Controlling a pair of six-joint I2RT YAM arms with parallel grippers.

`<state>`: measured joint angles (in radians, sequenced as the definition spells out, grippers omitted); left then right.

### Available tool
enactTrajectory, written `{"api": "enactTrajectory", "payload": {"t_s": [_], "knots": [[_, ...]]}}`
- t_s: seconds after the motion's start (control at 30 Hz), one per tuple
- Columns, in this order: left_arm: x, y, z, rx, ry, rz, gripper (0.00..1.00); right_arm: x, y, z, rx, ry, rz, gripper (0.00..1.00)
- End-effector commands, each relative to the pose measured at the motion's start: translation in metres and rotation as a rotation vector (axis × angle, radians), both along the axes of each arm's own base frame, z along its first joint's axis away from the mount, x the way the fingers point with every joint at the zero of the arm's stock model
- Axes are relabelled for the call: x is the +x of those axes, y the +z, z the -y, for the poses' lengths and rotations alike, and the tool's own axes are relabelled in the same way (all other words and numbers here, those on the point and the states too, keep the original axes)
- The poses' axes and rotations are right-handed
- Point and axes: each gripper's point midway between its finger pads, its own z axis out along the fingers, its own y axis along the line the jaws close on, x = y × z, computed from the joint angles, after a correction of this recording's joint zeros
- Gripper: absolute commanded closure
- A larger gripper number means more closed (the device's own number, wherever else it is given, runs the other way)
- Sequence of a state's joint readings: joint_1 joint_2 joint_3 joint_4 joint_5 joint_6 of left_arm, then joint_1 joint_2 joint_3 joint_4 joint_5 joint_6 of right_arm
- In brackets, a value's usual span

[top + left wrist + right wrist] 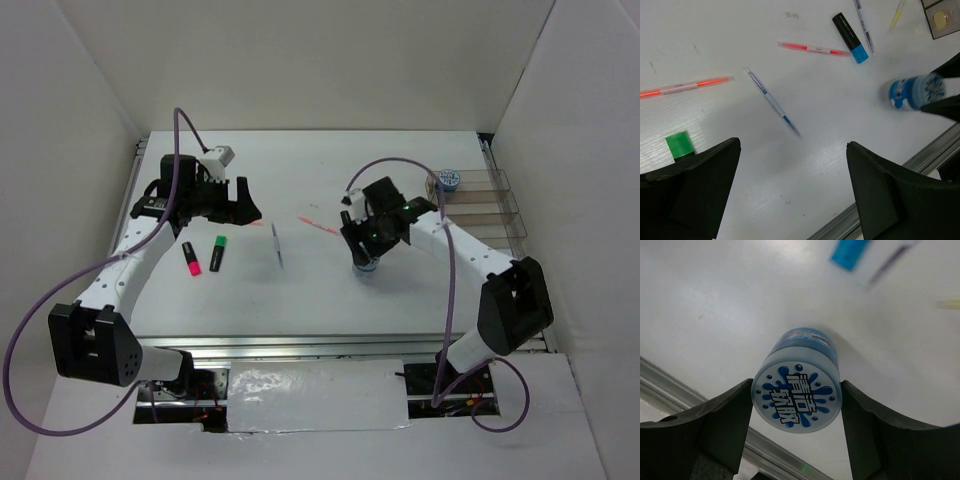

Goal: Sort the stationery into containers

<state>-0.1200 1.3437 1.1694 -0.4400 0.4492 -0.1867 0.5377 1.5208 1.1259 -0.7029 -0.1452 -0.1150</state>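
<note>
My right gripper (365, 262) (796, 385) is shut on a round blue-white jar (796, 395), low over the table middle; the jar also shows in the left wrist view (912, 91). A second jar sits in the clear organiser tray (505, 197) at the far right. My left gripper (240, 205) (792, 145) is open and empty above the table. Near it lie a pink-capped highlighter (190, 258), a green-capped highlighter (217, 253) (679, 144), a silver pen (277, 243) (772, 102) and orange sticks (318, 226) (685, 86).
The left wrist view also shows a blue-capped highlighter (850, 31), another pen (864, 25), a pink stick (814, 49) and a yellow stick (897, 14). A metal rail (330, 345) runs along the table's near edge. White walls enclose the table.
</note>
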Motion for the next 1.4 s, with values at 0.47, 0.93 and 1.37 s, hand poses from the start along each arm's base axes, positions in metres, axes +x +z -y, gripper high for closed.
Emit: {"api": "enactTrajectory", "payload": {"t_s": [0.47,0.93,1.37], "knots": [[0.037,0.041,0.004,-0.014,-0.006,0.144,0.01,0.189,0.166,0.272,-0.065,-0.616,0.373,0.63],[0.052,0.029,0.008,-0.043,-0.011,0.138,0.01,0.248,0.131,0.328,-0.102,-0.705,0.388,0.68],[0.054,0.018,0.001,-0.067,-0.006,0.110,0.01,0.267,0.111,0.350,-0.047,-0.783,0.389,0.69]]}}
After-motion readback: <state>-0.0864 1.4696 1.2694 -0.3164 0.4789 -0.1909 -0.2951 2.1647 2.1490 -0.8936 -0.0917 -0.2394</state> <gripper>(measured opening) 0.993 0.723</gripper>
